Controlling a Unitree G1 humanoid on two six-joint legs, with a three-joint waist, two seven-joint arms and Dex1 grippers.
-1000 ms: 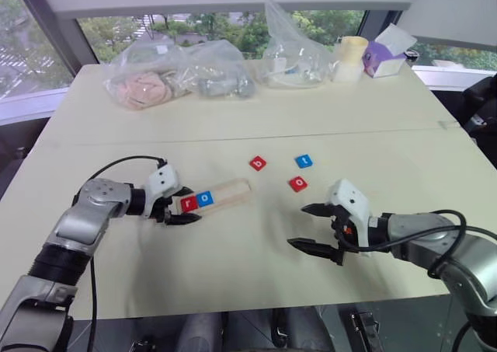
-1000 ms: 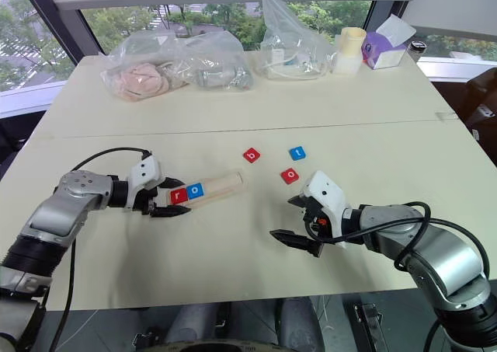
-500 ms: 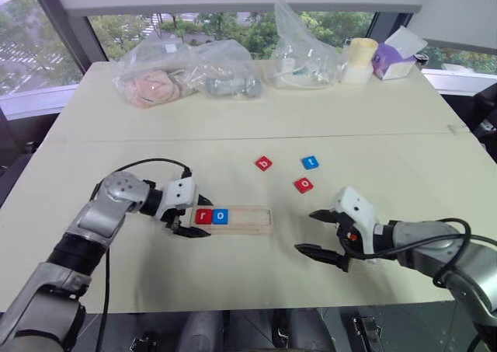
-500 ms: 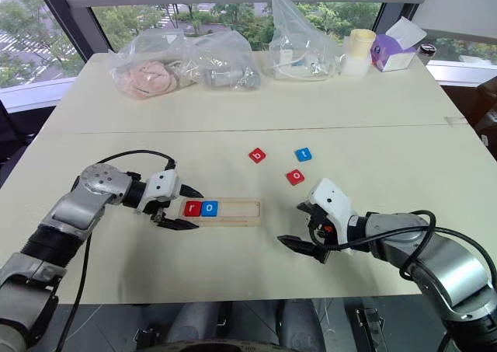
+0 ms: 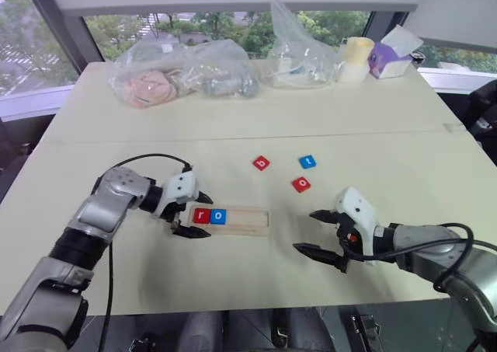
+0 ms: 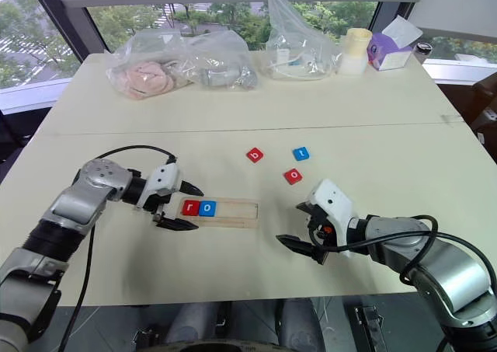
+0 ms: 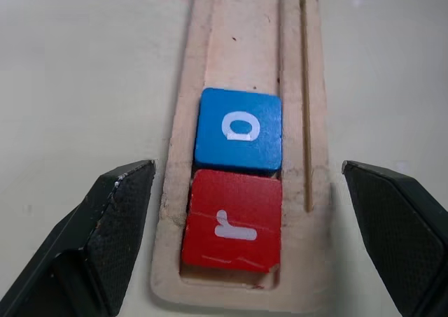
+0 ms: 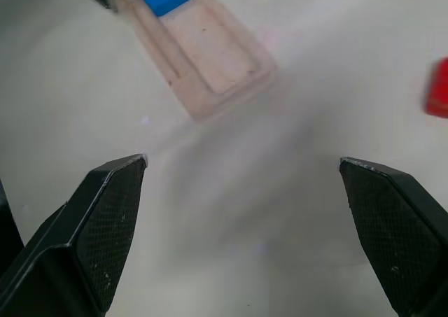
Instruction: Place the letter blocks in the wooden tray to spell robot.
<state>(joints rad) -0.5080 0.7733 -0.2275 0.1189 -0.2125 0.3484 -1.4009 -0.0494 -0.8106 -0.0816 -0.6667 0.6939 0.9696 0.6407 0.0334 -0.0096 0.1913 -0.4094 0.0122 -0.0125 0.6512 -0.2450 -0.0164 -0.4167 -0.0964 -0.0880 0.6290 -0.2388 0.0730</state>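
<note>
Left wrist view: my left gripper (image 7: 248,240) straddles the wooden tray (image 7: 238,23) wide open, holding nothing; right gripper (image 6: 304,224) gapes empty. Nudging could shift tiles.

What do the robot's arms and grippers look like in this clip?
Both arms are silver-grey metal segments with black joints and a loose black cable. The left gripper and right gripper each have a white housing and two pointed black fingers with textured pads.
</note>
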